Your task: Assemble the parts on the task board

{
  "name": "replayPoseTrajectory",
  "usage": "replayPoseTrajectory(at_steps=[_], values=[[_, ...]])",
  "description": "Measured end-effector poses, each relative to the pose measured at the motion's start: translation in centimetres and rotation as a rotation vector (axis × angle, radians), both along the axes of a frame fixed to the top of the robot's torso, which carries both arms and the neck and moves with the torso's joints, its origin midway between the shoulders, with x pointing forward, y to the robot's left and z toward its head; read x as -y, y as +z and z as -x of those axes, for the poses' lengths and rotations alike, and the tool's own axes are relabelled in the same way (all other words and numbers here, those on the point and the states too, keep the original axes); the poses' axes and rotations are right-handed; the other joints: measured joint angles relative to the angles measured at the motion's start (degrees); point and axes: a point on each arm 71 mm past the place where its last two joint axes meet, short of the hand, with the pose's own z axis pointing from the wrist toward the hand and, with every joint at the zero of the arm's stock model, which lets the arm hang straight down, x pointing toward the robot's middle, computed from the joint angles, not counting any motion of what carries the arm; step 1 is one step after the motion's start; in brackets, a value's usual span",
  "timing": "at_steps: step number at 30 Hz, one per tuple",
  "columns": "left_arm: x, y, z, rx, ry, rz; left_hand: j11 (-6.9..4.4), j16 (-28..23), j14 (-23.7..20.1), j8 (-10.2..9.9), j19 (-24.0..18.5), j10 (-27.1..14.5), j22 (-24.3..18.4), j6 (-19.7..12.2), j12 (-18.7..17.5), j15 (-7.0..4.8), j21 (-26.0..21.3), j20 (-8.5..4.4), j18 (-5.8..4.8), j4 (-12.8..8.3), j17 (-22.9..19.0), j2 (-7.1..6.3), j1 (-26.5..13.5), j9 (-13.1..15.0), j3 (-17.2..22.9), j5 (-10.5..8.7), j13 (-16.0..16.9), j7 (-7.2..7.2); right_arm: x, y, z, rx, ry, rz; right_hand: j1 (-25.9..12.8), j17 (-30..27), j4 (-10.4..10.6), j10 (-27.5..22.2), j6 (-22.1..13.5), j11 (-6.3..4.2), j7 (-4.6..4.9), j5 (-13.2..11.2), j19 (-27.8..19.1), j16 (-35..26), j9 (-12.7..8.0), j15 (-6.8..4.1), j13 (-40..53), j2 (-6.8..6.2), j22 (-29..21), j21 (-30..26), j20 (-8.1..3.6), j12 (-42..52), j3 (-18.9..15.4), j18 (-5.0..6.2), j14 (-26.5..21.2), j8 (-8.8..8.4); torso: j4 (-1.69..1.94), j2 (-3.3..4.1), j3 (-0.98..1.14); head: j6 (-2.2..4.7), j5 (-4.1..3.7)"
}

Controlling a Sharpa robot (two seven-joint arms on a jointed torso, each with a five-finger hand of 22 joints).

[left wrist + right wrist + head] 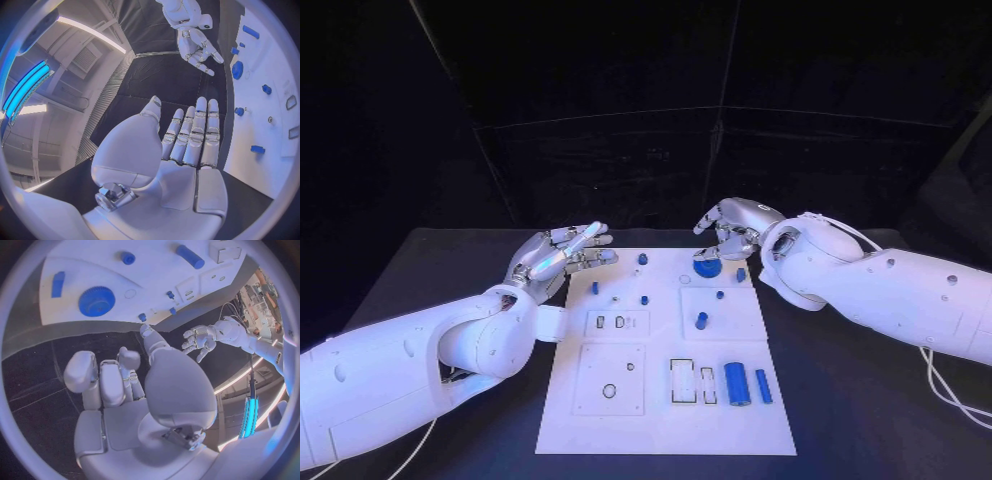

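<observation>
While both hands hover at the board's [733,420] far end:
Left hand [560,253]: fingers straight, slightly apart, empty.
Right hand [733,228]: fingers curled, empty, above the gear [707,268].
Gear: flat on board, far end.

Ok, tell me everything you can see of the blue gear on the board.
The blue gear is a round, toothed disc that looks like matte plastic. It lies flat on the white task board near its far edge. The right hand hovers just above it, fingers curled. They do not touch it.
</observation>
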Motion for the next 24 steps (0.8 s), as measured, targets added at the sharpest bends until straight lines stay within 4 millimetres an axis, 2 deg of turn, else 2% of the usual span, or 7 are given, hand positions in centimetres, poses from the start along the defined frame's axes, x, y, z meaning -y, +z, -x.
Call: replayPoseTrajectory(at_steps=[2, 3, 5, 8, 15, 17, 24], values=[[0.0, 0.0, 0.0, 0.0, 0.0, 0.0, 0.0, 0.0, 0.0, 0.0, 0.0, 0.0, 0.0, 0.0, 0.0, 0.0, 0.0, 0.0, 0.0, 0.0, 0.0, 0.0, 0.0, 0.0, 0.0, 0.0, 0.0, 0.0, 0.9, -0.2, -0.1, -0.03, -0.033, -0.009, 1.4, 1.0, 2.2, 1.1, -1.1, 0.99, 0.27, 0.2, 1.2, 0.8, 0.0, 0.56, 10.0, 0.47, 3.0, 1.7, 0.17, 9.1, -2.1, -0.36, 0.0, 0.92, -0.08, -0.01, 0.02, 0.07, -0.25], [0.0, 0.0, 0.0, 0.0, -0.001, 0.0, 0.0, 0.0, 0.0, 0.0, 0.0, 0.0, 0.0, 0.0, 0.0, 0.0, 0.0, 0.0, 0.0, 0.0, 0.0, 0.0, 0.0, 0.0, 0.0, 0.0, 0.0, 0.0, 1.3, -0.2, -0.2, -0.042, -0.046, -0.011, 2.2, 1.4, 3.2, 1.8, -1.5, 1.09, 0.48, 0.4, 1.6, 1.1, 0.0, 0.61, 12.9, 0.35, 4.1, 2.4, 0.34, 11.7, -2.6, -0.37, 0.0, 1.18, -0.09, -0.01, 0.02, 0.08, -0.38], [0.1, 0.0, 0.0, 0.0, -0.002, 0.001, 0.0, 0.0, 0.0, 0.0, 0.0, 0.0, -0.1, 0.0, 0.0, 0.0, 0.0, 0.0, 0.0, 0.0, 0.0, 0.0, 0.0, 0.0, 0.0, 0.0, 0.0, 0.0, 1.7, -0.4, -0.4, -0.067, -0.069, -0.013, 3.1, 2.0, 4.7, 2.5, -2.3, 1.44, 0.67, 0.4, 1.8, 1.5, 0.0, 0.8, 15.4, 0.37, 5.5, 3.2, 0.57, 14.6, -3.5, -0.37, -0.2, 1.61, -0.09, 0.01, 0.03, 0.08, -0.61], [0.1, 0.0, 0.0, 0.0, -0.002, 0.001, 0.0, 0.0, 0.0, 0.0, 0.0, 0.0, -0.1, 0.0, 0.0, 0.0, 0.0, 0.0, 0.0, 0.0, 0.0, 0.0, 0.0, 0.0, 0.0, 0.0, 0.0, 0.0, 2.0, -0.7, -0.7, -0.093, -0.089, -0.012, 3.7, 2.2, 5.6, 2.6, -2.8, 1.52, 0.63, 0.4, 2.0, 1.8, 0.0, 0.92, 15.8, 0.28, 6.2, 3.4, 0.77, 15.7, -3.9, -0.37, -0.1, 1.98, -0.08, 0.04, 0.08, 0.05, -0.79], [0.2, -0.1, -0.2, 0.0, -0.002, 0.001, 0.0, 0.0, 0.0, 0.0, 0.0, 0.0, -0.1, 0.0, 0.0, 0.0, 0.0, 0.0, 0.0, 0.0, 0.0, 0.0, 0.0, 0.0, 0.0, 0.0, 0.0, 0.0, 1.7, -1.4, -1.5, -0.144, -0.111, 0.003, 5.3, 2.4, 6.1, 2.9, -3.1, 1.83, 0.91, 1.4, 2.2, 2.0, 0.0, 1.0, 15.8, 1.11, 6.8, 3.7, 0.99, 16.6, -4.0, -0.41, 0.0, 2.78, 0.12, 0.08, 0.0, -0.24, -1.14], [0.2, -0.1, -0.2, 0.0, -0.002, 0.001, 0.0, 0.0, 0.0, 0.0, 0.0, 0.0, -0.1, 0.0, 0.0, 0.0, 0.0, 0.0, 0.0, 0.0, 0.0, 0.0, 0.0, 0.0, 0.0, 0.0, 0.0, 0.0, 1.6, -1.5, -1.6, -0.154, -0.114, 0.01, 5.5, 2.5, 6.1, 2.9, -3.3, 1.84, 0.75, 1.4, 2.2, 2.0, 0.0, 1.0, 15.8, 1.33, 7.0, 4.0, 0.99, 17.0, -4.0, -1.26, 0.0, 2.78, 0.19, 0.08, -0.05, -0.32, -1.23], [0.2, -0.1, -0.2, -0.001, -0.002, 0.001, 0.0, 0.0, 0.0, 0.0, 0.0, 0.0, 0.0, 0.0, 0.0, 0.0, 0.0, 0.0, 0.0, 0.0, 0.0, 0.0, 0.0, 0.0, 0.0, 0.0, 0.0, 0.0, 1.0, -1.9, -1.9, -0.186, -0.11, 0.034, 6.5, 2.6, 6.1, 3.3, -3.3, 1.83, 0.75, 1.6, 2.2, 2.4, 0.0, 1.0, 15.8, 1.89, 7.4, 4.1, 0.99, 17.7, -4.0, -1.26, 0.0, 3.6, 0.23, 0.08, -0.11, -0.57, -1.11]])
